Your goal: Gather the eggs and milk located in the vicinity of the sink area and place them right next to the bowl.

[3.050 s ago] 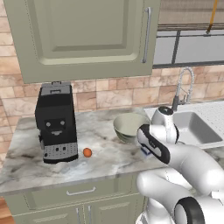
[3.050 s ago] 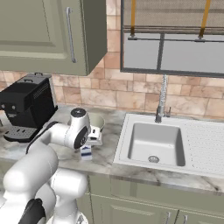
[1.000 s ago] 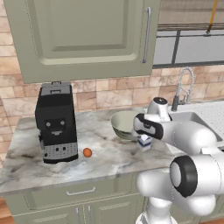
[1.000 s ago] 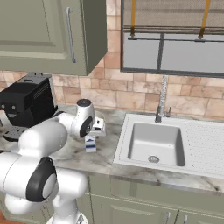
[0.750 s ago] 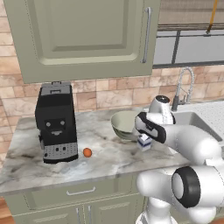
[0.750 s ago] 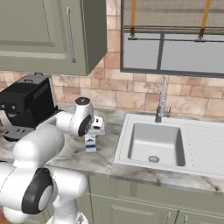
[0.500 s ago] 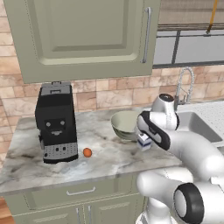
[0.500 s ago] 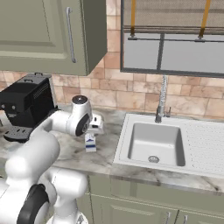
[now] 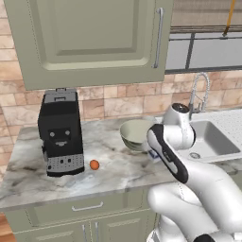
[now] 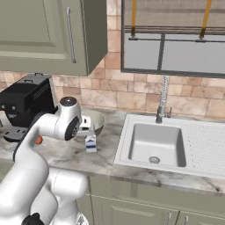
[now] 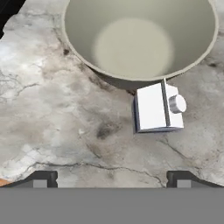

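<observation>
- The table (image 9: 118,163) carries one sink (image 10: 156,143) at the right, one black coffee machine (image 9: 60,132) at the left, and one bowl (image 11: 140,39) between them.
- One milk (image 11: 156,107) carton is seen standing upright just beside the bowl, on its near right side; whether the two touch cannot be told.
- A second ago the pincer (image 11: 111,177) was closed around the milk; its jaws are now spread wide and nothing is held, so the milk is judged delivered.
- One egg (image 9: 94,164) is seen near the coffee machine's right front corner, well apart from the bowl, so that part probably remains.
</observation>
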Motion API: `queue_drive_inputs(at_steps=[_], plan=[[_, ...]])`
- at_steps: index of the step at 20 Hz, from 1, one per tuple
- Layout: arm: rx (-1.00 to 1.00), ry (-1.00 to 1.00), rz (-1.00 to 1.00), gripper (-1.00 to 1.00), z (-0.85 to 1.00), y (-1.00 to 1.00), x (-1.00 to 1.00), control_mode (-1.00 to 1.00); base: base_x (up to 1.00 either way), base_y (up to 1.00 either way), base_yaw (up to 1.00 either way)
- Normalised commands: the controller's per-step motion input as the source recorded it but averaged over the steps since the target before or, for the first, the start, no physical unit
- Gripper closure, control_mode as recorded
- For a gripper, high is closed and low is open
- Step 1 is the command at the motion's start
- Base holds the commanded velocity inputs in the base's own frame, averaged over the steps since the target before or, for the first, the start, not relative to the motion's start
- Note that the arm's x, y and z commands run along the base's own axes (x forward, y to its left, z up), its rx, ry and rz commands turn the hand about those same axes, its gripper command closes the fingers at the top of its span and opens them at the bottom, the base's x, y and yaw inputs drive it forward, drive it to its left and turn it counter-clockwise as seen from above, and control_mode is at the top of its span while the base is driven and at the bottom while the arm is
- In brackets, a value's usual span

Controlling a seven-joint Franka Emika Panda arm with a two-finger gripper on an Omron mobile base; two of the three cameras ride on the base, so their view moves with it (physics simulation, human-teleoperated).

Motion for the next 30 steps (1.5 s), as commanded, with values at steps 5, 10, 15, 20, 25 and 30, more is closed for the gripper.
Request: queue_drive_inputs(at_steps=[5, 10, 15, 20, 25, 30], plan=[[0.00, 0.00, 0.17, -1.00, 0.00, 0.59, -0.26, -1.00, 0.00, 0.00, 0.00], [0.00, 0.00, 0.20, -1.00, 0.00, 0.67, -0.21, -1.00, 0.00, 0.00, 0.00], [0.00, 0.00, 0.18, -1.00, 0.00, 0.62, -0.12, -1.00, 0.00, 0.00, 0.00], [0.00, 0.01, 0.15, -1.00, 0.00, 0.58, 0.00, -1.00, 0.00, 0.00, 0.00], [0.00, 0.07, 0.14, -1.00, 0.00, 0.54, 0.00, -1.00, 0.00, 0.00, 0.00], [0.00, 0.15, 0.12, -1.00, 0.00, 0.43, 0.01, -1.00, 0.00, 0.00, 0.00]])
